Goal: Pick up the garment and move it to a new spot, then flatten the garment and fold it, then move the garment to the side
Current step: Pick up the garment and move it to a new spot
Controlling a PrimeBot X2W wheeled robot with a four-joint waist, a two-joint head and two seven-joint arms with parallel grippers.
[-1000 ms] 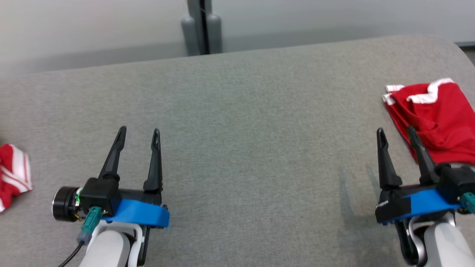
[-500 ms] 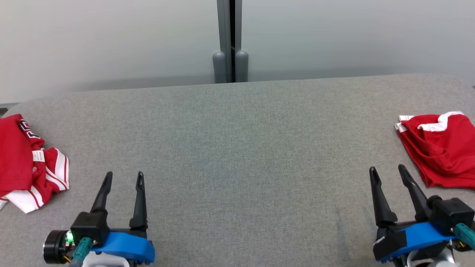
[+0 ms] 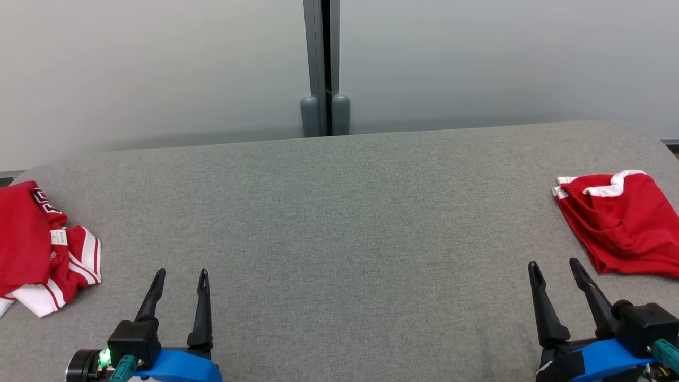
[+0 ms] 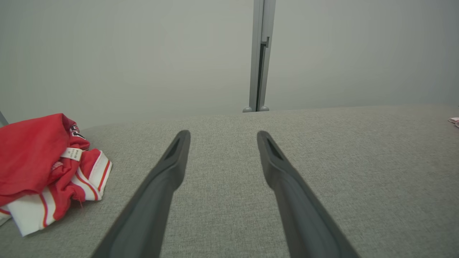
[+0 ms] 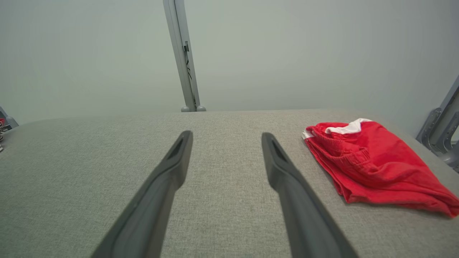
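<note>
Head view, table (image 3: 339, 212): You looked down on a wide gray table with a soft cloth top and a pale wall (image 3: 159, 69) behind it.
Head view, post (image 3: 321, 63): It stood up behind the far edge of the table, near the middle.
Head view, left gripper (image 3: 182, 273): You had it at the bottom left, over the table. Its two dark fingers were spread apart with nothing between them.
Head view, right gripper (image 3: 553, 263): You had it at the bottom right. It was spread apart too and held nothing.
Head view, crumpled garment (image 3: 37, 249): This red and white heap lay at the far left edge of the table, near your left gripper but not touching it.
Head view, folded garment (image 3: 620, 223): This red one lay at the far right edge, just past your right gripper and apart from it.
Left wrist view, left fingers (image 4: 168, 172): They pointed out over bare table, wide apart.
Left wrist view, crumpled garment: It lay to the left of the fingers, with a small white tag (image 4: 71, 153) on top.
Left wrist view, pink speck (image 4: 454, 120): It showed at the right edge. It may have been the folded garment, but it was too small for you to tell.
Right wrist view, right fingers (image 5: 283, 172): They were wide apart over bare table.
Right wrist view, folded garment: It lay flat to the right of the fingers, close but not touching, with a white band at its far end.
Right wrist view, metal frame (image 5: 441, 132): It was gray and stood at the right edge, past the table.
</note>
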